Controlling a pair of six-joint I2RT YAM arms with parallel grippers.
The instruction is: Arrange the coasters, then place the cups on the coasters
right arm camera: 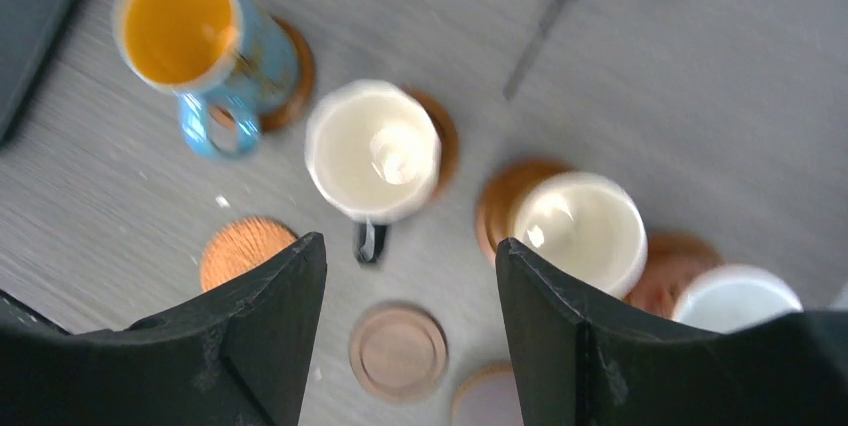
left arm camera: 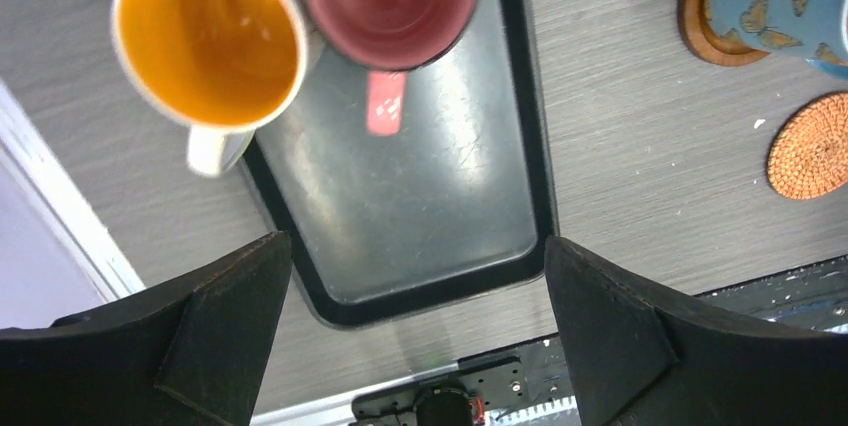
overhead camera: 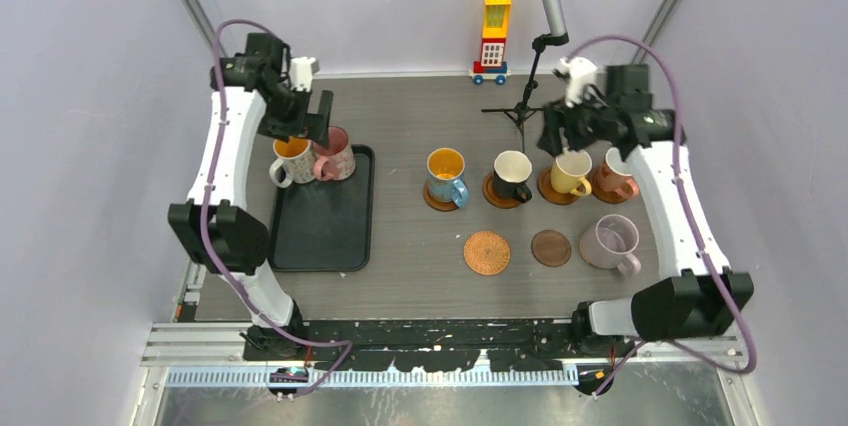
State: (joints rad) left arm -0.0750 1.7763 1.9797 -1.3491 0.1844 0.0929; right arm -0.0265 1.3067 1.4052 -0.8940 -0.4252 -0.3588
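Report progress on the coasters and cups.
Done: blue mug, black mug, yellow mug and pink mug each sit on a coaster. The lilac mug is out too; its coaster is unclear. In hand: nothing; the left gripper hangs open over the tray, the right gripper open above those mugs. Left: white mug and patterned pink mug on the tray, for the woven coaster and dark coaster, both bare.

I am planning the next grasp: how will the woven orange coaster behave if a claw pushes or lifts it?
The woven coaster looks thin and flat, so it will probably slide, not roll or tip. It seems light, so a small push may shift it. It lies flush on the table, so pinching its edge may be hard.
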